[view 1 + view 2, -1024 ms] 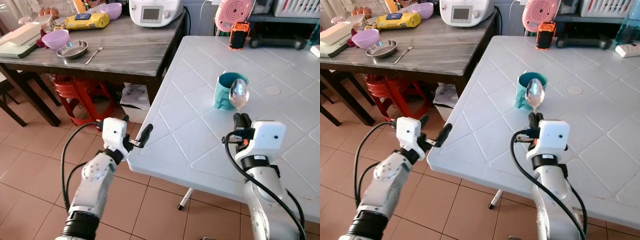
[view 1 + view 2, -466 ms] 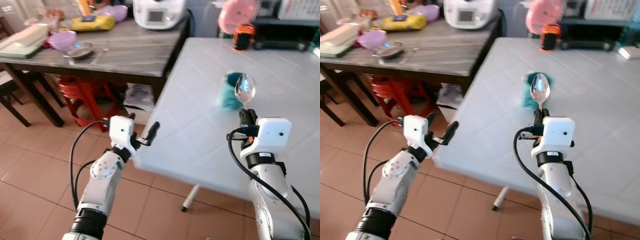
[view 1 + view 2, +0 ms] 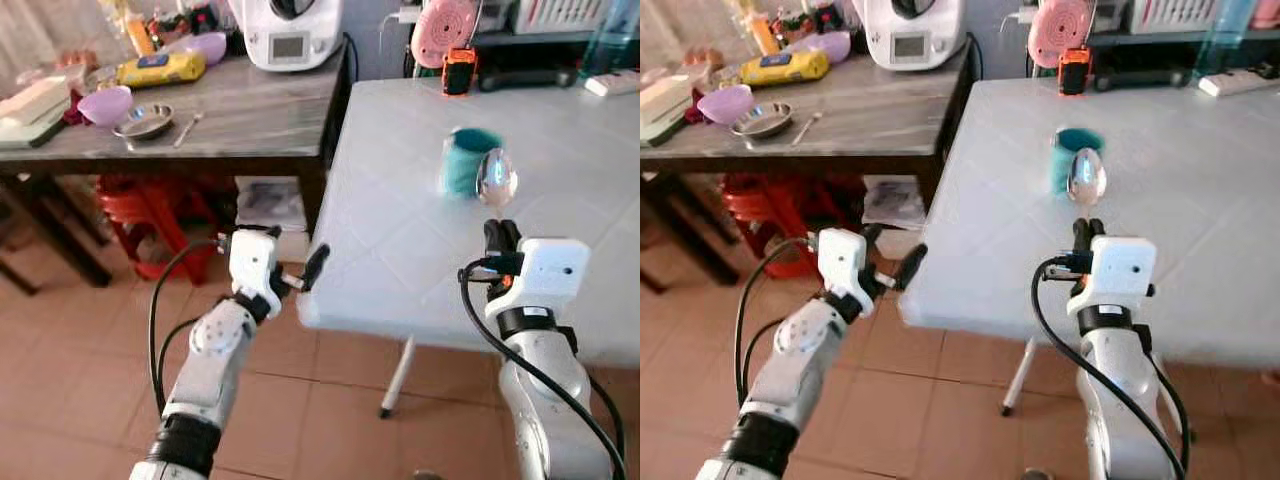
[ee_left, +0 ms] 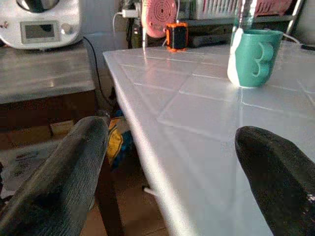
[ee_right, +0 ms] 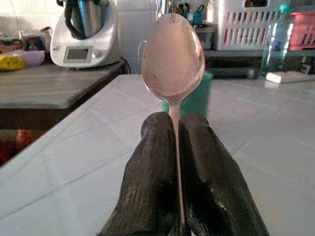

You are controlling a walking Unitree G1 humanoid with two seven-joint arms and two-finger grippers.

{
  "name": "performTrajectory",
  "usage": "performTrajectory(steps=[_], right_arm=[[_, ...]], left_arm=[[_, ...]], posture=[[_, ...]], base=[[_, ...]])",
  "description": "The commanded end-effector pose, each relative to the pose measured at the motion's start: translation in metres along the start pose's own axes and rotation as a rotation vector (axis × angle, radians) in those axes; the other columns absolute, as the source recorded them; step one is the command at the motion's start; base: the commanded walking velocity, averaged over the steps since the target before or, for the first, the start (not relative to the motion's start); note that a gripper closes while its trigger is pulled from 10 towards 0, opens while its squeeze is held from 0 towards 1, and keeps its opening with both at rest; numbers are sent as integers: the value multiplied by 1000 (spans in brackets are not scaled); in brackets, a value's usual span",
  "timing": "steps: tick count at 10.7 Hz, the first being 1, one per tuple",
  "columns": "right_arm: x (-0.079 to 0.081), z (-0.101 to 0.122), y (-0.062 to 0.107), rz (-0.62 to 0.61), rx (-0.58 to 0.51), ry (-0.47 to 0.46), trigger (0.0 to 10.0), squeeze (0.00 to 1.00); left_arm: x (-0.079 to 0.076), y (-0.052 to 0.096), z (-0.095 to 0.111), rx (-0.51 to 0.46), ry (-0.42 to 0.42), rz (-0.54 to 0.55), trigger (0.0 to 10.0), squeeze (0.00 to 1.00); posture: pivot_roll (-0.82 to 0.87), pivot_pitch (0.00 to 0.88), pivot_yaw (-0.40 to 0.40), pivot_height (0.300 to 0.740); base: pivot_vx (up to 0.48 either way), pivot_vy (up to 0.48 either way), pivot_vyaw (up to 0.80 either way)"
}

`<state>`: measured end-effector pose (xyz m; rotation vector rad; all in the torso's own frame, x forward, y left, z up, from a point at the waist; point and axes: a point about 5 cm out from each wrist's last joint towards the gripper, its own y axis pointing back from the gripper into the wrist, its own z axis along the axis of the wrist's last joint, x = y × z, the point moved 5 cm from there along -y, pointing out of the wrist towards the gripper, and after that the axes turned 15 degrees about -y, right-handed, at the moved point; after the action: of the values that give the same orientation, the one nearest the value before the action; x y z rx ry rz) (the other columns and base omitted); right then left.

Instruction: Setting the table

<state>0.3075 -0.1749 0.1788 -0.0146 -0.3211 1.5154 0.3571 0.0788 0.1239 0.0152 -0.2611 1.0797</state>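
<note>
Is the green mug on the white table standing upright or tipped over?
Upright: the green mug rests on its base on the white table, rim up.

A teal mug [image 3: 468, 162] stands on the white table [image 3: 400, 240], whose top is scored with a diamond grid; a silver spoon [image 5: 173, 55] sits between black fingers [image 5: 152, 196]; far left, a grey wood-grain table [image 3: 240, 110] carries lilac bowls [image 3: 106, 104] and a yellow packet [image 3: 165, 68]

Spoon [image 5: 173, 59] handle hidden between fingers [image 5: 152, 191]
</note>
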Motion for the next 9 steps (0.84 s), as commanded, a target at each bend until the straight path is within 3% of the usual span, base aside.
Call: performTrajectory(steps=[1,9], right_arm=[[9,4,0,23,-18,-14,10000,0],[7,1,2,17,-19,-9,10000,0]], left_arm=[[8,5,-5,21,-21,17,10000,0],[-9,0,3,-20,-15,-3,10000,0]], posture=[[-211,86,138,740],[-207,80,138,740]], base=[[0,480,-494],[0,480,0]])
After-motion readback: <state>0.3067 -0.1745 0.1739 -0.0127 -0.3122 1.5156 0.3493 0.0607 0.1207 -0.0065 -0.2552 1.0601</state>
